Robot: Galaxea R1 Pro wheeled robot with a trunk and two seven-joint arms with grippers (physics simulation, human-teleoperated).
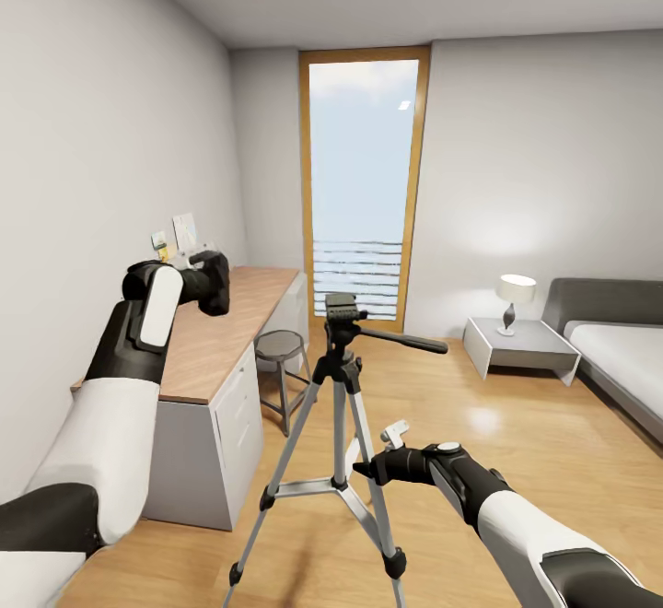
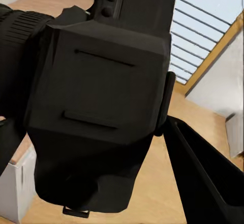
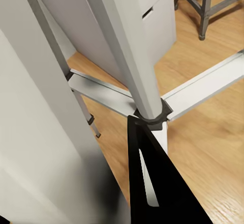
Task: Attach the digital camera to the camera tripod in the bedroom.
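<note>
Left gripper: clamped on the camera, above the desk, apart from the tripod.
Right gripper: at one of the tripod's legs; grip unclear.
Advice: lower the camera level onto the tripod head.

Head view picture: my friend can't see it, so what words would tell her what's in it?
A tall silver-legged camera tripod stands on a light wood plank floor in a grey-walled bedroom. The robot's left gripper holds a small black digital camera above a wooden desk, while its right gripper reaches to one of the tripod's legs.
</note>
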